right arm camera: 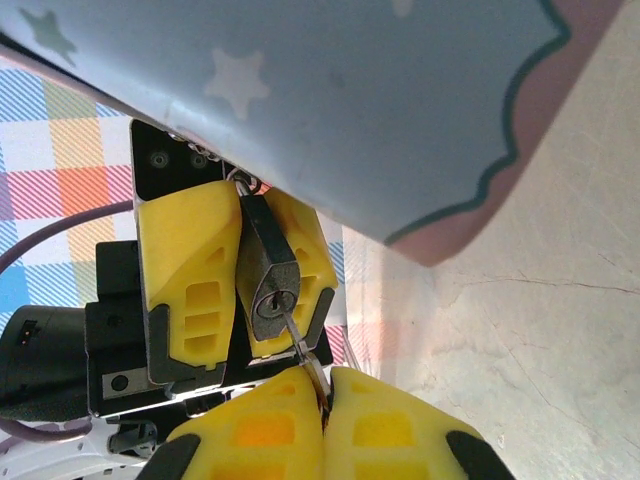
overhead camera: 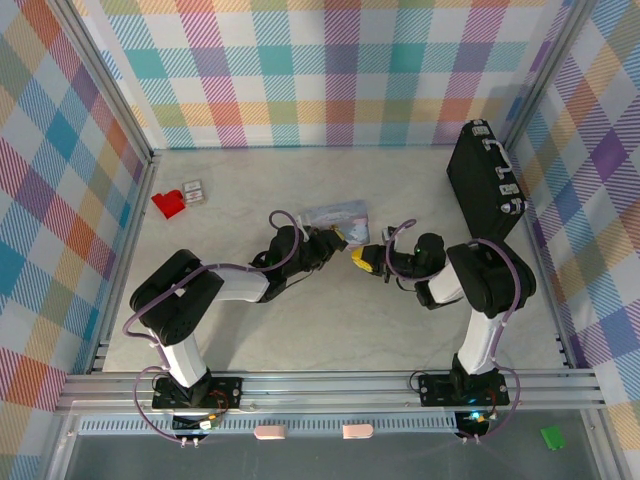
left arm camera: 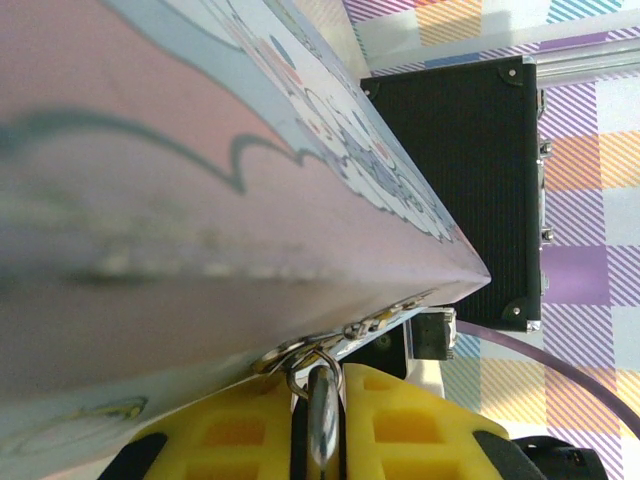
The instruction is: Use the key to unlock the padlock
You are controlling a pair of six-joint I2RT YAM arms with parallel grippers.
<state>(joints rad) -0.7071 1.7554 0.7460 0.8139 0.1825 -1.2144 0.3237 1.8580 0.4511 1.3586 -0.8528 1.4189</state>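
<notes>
The padlock (right arm camera: pixel 268 272), a small dark-faced block, sits pinched between the yellow fingers (right arm camera: pixel 190 270) of my left gripper (left arm camera: pixel 320 385), which is shut on it. Its shackle (left arm camera: pixel 316 362) hooks through the hasp of the pastel cartoon tin (left arm camera: pixel 200 200). The key (right arm camera: pixel 300 345) has its thin blade in the keyhole. My right gripper (right arm camera: pixel 325 400) is shut on the key's head, just below the padlock. From above, the left gripper (overhead camera: pixel 340 240) and right gripper (overhead camera: pixel 366 258) meet tip to tip at the middle of the table, right in front of the tin (overhead camera: pixel 335 212).
A black briefcase (overhead camera: pixel 485 180) stands along the right wall, also behind the tin (left arm camera: pixel 470 170). A red plastic piece (overhead camera: pixel 168 203) and a small box (overhead camera: pixel 193 191) lie at the far left. Plaid walls enclose the table on three sides.
</notes>
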